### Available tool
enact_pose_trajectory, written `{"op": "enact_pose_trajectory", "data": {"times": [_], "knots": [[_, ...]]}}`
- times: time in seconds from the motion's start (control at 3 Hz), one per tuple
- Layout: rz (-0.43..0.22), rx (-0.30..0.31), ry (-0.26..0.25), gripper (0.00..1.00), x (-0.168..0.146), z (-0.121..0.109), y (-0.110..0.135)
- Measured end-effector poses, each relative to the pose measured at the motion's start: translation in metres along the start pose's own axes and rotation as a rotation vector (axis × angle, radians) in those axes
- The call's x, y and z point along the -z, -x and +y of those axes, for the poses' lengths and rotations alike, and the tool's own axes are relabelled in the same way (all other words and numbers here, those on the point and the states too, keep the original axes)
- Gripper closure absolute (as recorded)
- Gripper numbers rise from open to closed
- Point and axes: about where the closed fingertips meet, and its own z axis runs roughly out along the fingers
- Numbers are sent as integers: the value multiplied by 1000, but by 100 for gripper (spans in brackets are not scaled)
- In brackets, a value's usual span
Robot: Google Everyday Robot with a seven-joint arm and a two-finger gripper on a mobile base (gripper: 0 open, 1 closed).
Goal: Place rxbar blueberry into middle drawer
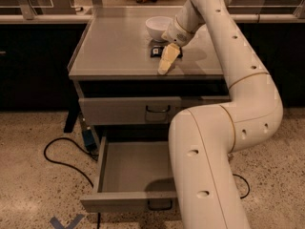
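- the rxbar blueberry (156, 51) lies flat on the cabinet top (119, 46), near the white bowl (157, 26).
- the gripper (164, 66) hangs just beside it; spread or pressed together cannot be told.
- the bar is likely light, thin and slick-wrapped, so best pinched across its narrow width.

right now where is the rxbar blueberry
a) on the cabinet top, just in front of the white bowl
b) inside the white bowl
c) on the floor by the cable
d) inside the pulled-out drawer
a: the rxbar blueberry lies flat on the cabinet top just in front of the white bowl. The gripper is right beside it, and the middle drawer is pulled out below.
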Motion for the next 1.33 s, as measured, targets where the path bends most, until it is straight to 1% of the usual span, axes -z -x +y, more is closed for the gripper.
{"op": "enact_pose_trajectory", "data": {"times": [0.33,0.67,1.0,1.33], "knots": [[11,-95,42,0,-19,6,-21],[5,-97,33,0,-24,2,-19],[4,-95,32,12,-25,2,-18],[4,-95,32,36,-25,2,-18]]}}
